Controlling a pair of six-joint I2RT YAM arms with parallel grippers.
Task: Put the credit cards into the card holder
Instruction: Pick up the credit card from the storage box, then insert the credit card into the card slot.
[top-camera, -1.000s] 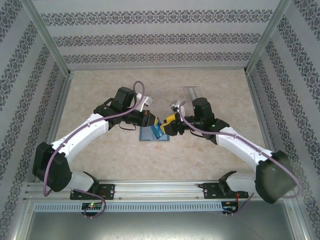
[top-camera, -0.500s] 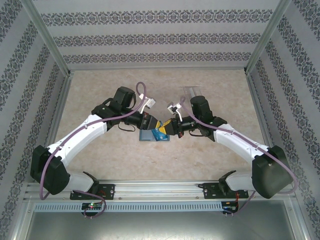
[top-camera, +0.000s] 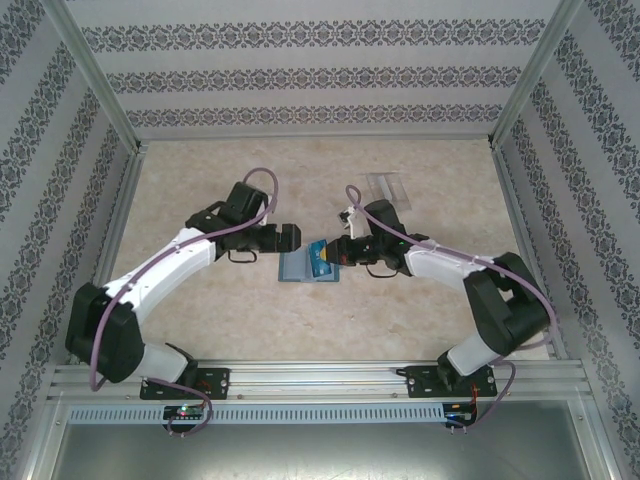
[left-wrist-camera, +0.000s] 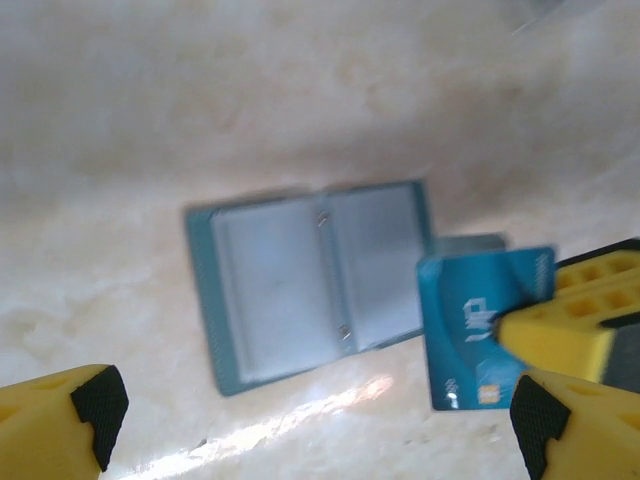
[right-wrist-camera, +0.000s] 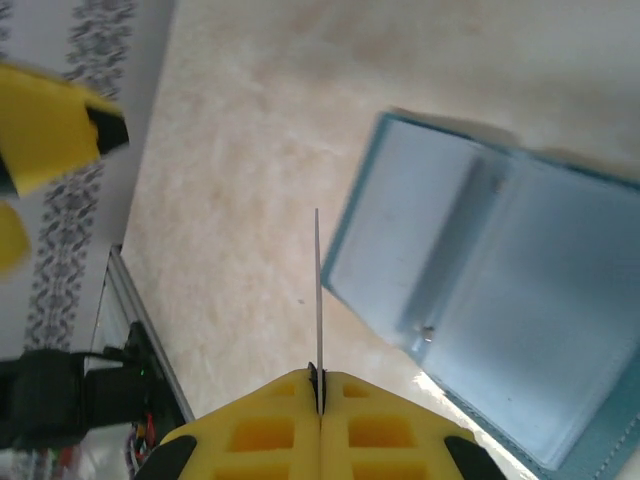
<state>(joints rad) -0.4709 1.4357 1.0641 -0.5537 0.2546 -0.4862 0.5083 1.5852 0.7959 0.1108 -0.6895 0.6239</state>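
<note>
The card holder (top-camera: 300, 268) lies open on the table, its grey-blue pockets facing up (left-wrist-camera: 300, 285) (right-wrist-camera: 500, 300). A blue credit card (left-wrist-camera: 478, 325) hangs over its right edge, standing on edge. My right gripper (right-wrist-camera: 320, 392) is shut on that card, which runs edge-on as a thin line (right-wrist-camera: 318, 290) out from between the fingers. In the top view the right gripper (top-camera: 336, 256) is at the holder's right side with the card (top-camera: 321, 259). My left gripper (top-camera: 291, 238) is open just above the holder's far left corner; its fingertips (left-wrist-camera: 85, 405) stand wide apart with nothing between them.
A clear plastic box (top-camera: 386, 187) lies on the table behind the right arm. Patterned walls and metal posts close in the table on three sides. The left gripper's yellow fingers (right-wrist-camera: 50, 125) sit at the upper left of the right wrist view.
The left gripper let go of the card, opened wide and drew back to the left. The right gripper shut on the card and now carries it alone, lower over the holder.
</note>
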